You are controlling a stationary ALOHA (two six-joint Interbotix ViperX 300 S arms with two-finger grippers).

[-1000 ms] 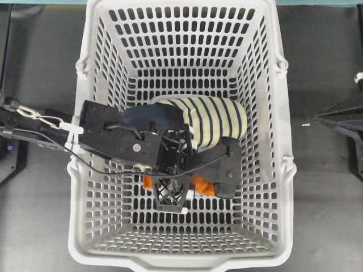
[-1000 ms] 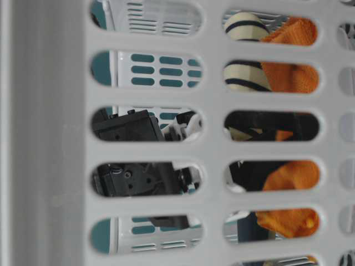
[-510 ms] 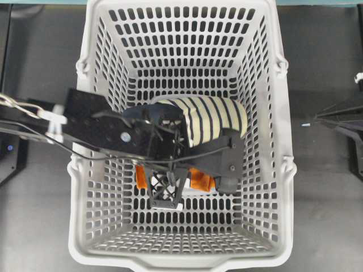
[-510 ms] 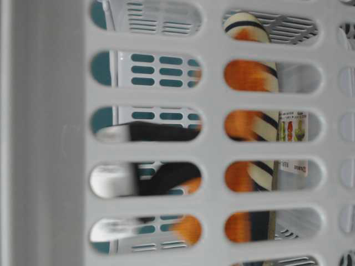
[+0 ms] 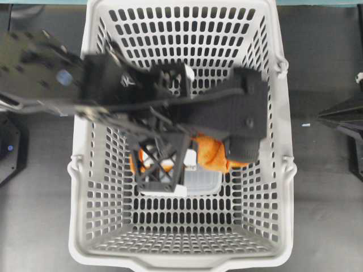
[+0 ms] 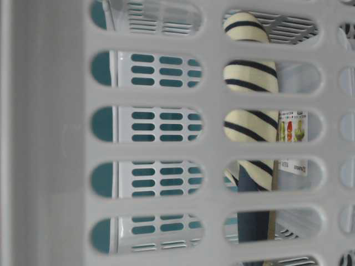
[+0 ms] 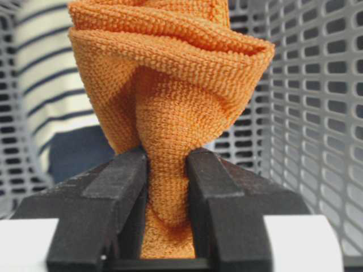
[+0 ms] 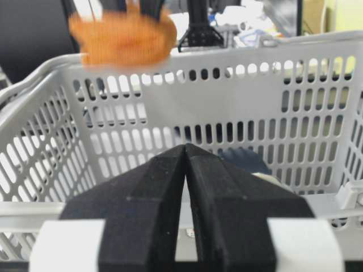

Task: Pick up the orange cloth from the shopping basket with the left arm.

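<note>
Straight down from overhead onto the shopping basket (image 5: 181, 249). Low and very close at its slotted wall (image 6: 50, 138), looking through (counter level). Along the left jaws, tight on the orange cloth (image 7: 170, 90). From outside the rim (image 8: 238, 48), over the right jaws; cloth shared.

Bunched orange cloth (image 7: 170, 107) above shopping basket (image 5: 272, 187)

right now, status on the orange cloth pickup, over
Left gripper shut on orange cloth. Cloth above shopping basket rim. Right gripper shut, empty. Nothing in the way.
</note>
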